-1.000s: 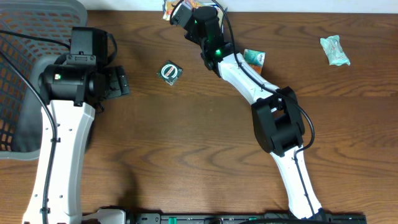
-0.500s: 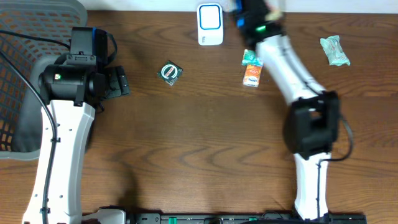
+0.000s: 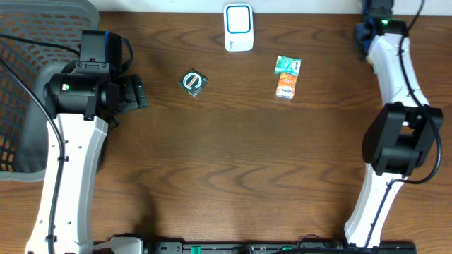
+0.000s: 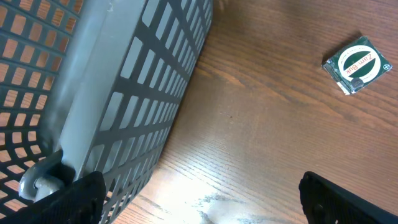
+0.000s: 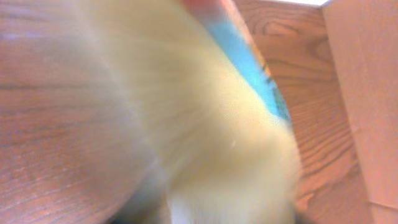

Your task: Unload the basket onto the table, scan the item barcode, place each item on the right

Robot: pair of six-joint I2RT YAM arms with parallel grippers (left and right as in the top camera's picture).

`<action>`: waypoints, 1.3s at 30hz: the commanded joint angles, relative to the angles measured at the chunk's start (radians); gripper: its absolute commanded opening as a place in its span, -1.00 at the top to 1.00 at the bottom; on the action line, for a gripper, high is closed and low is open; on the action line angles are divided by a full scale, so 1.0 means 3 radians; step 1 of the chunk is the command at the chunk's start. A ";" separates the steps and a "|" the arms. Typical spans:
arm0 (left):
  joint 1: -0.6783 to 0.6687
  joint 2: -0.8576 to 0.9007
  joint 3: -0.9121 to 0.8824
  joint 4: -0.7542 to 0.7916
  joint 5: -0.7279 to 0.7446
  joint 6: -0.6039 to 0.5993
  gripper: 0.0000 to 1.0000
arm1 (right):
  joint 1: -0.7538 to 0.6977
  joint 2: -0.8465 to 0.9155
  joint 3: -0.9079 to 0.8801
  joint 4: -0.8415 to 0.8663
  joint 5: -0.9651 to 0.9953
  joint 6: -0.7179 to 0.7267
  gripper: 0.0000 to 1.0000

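Right arm [image 3: 393,63] now at far-right edge, jaws hidden behind yellow blur [image 5: 205,124], state unclear; left jaws wide open.

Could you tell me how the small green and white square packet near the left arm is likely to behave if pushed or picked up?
The square packet lies flat on the table, so it would probably slide rather than roll or tip. It looks thin and likely light. Its wrapper looks glossy in the left wrist view, so it may be slippery, and its low profile leaves little edge to grasp.

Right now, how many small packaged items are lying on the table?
2 in plain view: the green square packet left of centre, and the orange-and-green packet right of the white scanner. Another may be hidden under the right arm at the far right edge.
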 commanded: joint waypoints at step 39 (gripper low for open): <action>0.0018 -0.0024 0.0031 -0.0011 -0.0056 -0.0019 -0.96 | 0.0206 -0.0033 -0.1095 0.0200 -0.1188 0.0123 -0.05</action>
